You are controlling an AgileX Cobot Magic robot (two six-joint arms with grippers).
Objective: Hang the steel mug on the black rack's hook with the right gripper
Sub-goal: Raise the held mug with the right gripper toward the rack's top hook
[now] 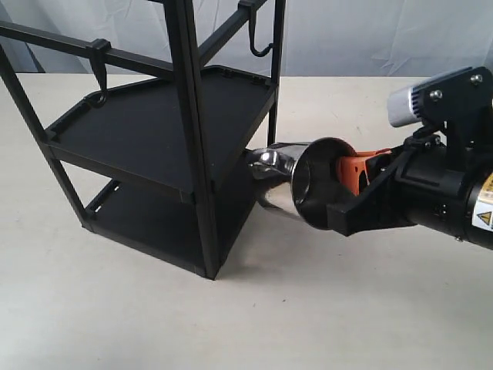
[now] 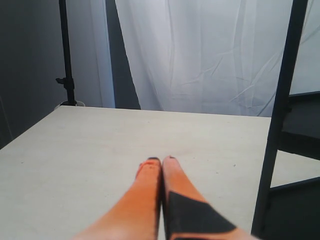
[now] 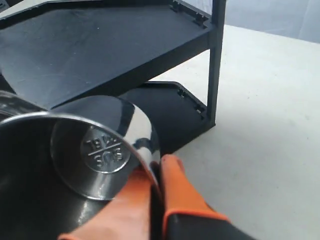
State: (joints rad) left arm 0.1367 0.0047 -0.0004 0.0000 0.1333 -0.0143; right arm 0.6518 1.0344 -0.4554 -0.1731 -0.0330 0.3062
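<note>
The steel mug (image 1: 308, 181) hangs on its side just right of the black rack (image 1: 189, 116), mouth facing the exterior camera, its handle (image 1: 266, 159) toward the rack's lower tray. My right gripper (image 1: 350, 173) is shut on the mug's wall, one orange finger inside and one outside. In the right wrist view the gripper (image 3: 160, 167) pinches the rim, and the mug's stamped base (image 3: 102, 149) shows. One hook (image 1: 259, 35) hangs from the right crossbar, above the mug. Another hook (image 1: 98, 73) hangs on the left crossbar. My left gripper (image 2: 161, 161) is shut and empty over the table.
The rack's upper tray (image 3: 100, 45) and a corner post (image 3: 216, 65) lie close ahead of the mug. A rack post (image 2: 280, 115) stands right of the left gripper. Pale tabletop (image 1: 323, 308) spreads in front; a white curtain (image 2: 210, 50) hangs behind.
</note>
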